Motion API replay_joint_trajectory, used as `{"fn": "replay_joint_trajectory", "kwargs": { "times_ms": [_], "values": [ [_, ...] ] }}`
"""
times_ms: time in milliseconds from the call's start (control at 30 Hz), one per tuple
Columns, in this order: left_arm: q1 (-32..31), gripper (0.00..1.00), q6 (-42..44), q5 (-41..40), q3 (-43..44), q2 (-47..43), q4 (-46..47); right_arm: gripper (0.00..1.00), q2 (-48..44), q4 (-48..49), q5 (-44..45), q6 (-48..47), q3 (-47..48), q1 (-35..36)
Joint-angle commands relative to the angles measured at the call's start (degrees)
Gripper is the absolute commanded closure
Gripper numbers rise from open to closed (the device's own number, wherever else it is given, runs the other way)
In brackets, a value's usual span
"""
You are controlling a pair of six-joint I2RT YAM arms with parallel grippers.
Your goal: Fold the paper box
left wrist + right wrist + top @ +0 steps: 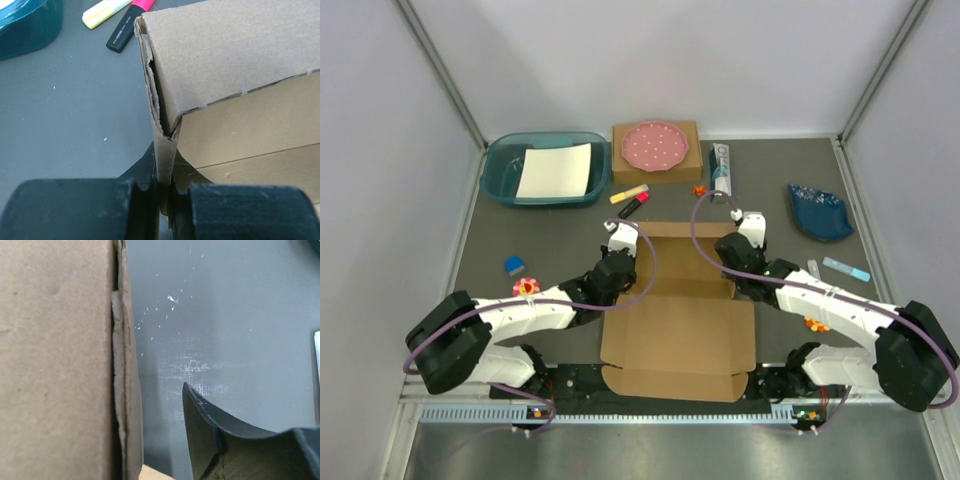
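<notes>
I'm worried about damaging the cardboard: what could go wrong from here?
The left fingers pinch the paper box at a wall whose layers gape apart; pulling hard may tear it. The right finger stands clear of the opposite wall, so the box might twist and shove the pink-capped marker.

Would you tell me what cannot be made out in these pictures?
- Right tool: second finger, right wrist view, hidden behind the box wall; open or shut unclear.
- Tube print: top view, too small.
- Tub floor: top view, covered by white sheet.
</notes>
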Motion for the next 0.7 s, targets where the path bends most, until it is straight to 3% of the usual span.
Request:
{"fn": "replay_joint_trajectory", "kwargs": {
  "times_ms": [0, 67, 200, 300, 433, 667],
  "values": [
    [-0.7, 1.0, 0.6, 2.0, -0.2, -0.6, 1.9, 0.55, -0.9, 3.1, 3.1, -1.2, 4.1, 0.1],
    [-0.7, 1.0, 0.7, 2.2, -0.1, -0.4, 1.9, 0.6, -0.9, 3.9, 2.7, -1.7, 4.1, 0.0],
    [-0.7, 1.0, 0.9, 2.2, 0.1, -0.4, 1.9, 1.0, -0.4, 5.2, 1.7, -2.1, 4.2, 0.0],
    [-0.7, 1.0, 0.9, 1.9, 0.0, -0.5, 1.8, 1.0, -0.4, 5.4, 1.4, -2.0, 3.6, 0.0],
    [-0.7, 0.87, 0.4, 2.2, -0.4, -0.8, 2.1, 1.0, -0.9, 5.6, 1.4, -1.7, 2.0, 0.0],
    [-0.7, 0.79, -1.5, 5.1, -3.0, -0.5, 4.6, 1.0, -1.5, 5.6, 1.1, -1.2, 1.3, 0.0]
  ]
}}
